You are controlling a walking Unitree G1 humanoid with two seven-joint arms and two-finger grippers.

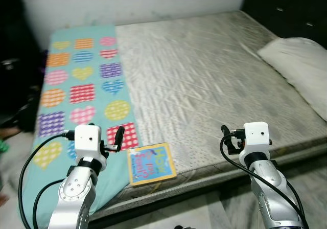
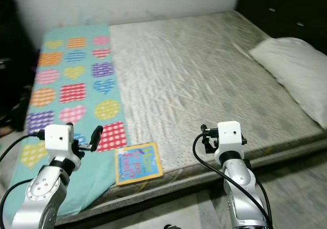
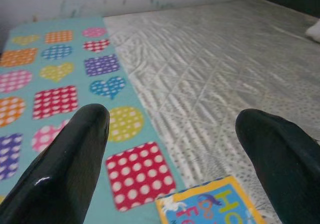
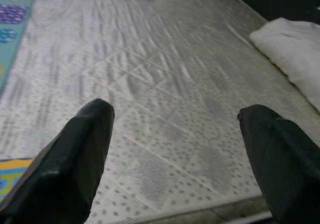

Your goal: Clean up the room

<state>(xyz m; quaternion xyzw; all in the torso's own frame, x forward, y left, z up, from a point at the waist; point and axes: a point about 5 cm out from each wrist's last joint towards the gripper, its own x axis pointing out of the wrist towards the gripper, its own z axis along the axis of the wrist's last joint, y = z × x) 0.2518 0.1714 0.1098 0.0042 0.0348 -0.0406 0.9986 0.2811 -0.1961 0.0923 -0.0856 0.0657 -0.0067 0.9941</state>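
Picture book with a yellow border and blue cover (image 1: 152,163) lies flat at the near edge of the bed (image 1: 204,86), half on the grey quilted mattress and touching the turquoise blanket patterned with dotted and striped hearts and squares (image 1: 82,91). It sits just ahead of the left gripper (image 3: 172,134) and slightly toward the right one, low between the black fingers (image 3: 75,154) in the left wrist view. Those jaws stand wide apart and hold nothing. The right gripper (image 4: 175,134) hovers near the mattress edge, well apart from the book, its jaws also spread wide and empty; ahead of it lies bare mattress, with a white pillow (image 1: 301,68) farther off on its outer side.

By my reading, the tidying has barely begun: the book is untouched and not yet picked up. The blanket lies spread flat, and the pillow rests at the bed's far side. Taking the book looks like the nearest job, and the left gripper is better placed for it.
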